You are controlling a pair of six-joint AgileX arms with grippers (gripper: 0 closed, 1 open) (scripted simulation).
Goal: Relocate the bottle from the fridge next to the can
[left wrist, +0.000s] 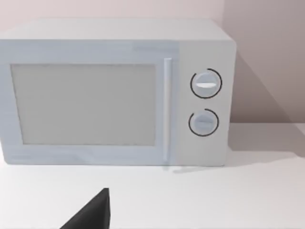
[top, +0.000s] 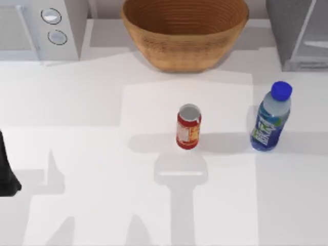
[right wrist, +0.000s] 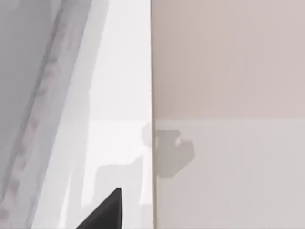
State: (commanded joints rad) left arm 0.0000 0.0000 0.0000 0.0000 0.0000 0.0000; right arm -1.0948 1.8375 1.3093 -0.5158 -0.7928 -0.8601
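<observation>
The bottle [top: 270,119], clear with a blue cap and a blue-green label, stands upright on the white table, out in front of the fridge [top: 300,36] at the back right. The red can [top: 188,126] with its silver top stands upright near the table's middle, a gap to the left of the bottle. Neither is touched by a gripper. My left arm is parked at the table's left edge, where a dark part of my left gripper [top: 6,171] shows. A dark tip of my right gripper [right wrist: 106,212] shows beside the fridge's pale panel [right wrist: 43,105].
A wide woven basket [top: 184,31] sits at the back middle. A white appliance with two round knobs [top: 41,28] stands at the back left, and the left wrist view faces its front [left wrist: 114,95]. A pinkish wall [right wrist: 228,57] rises behind the table.
</observation>
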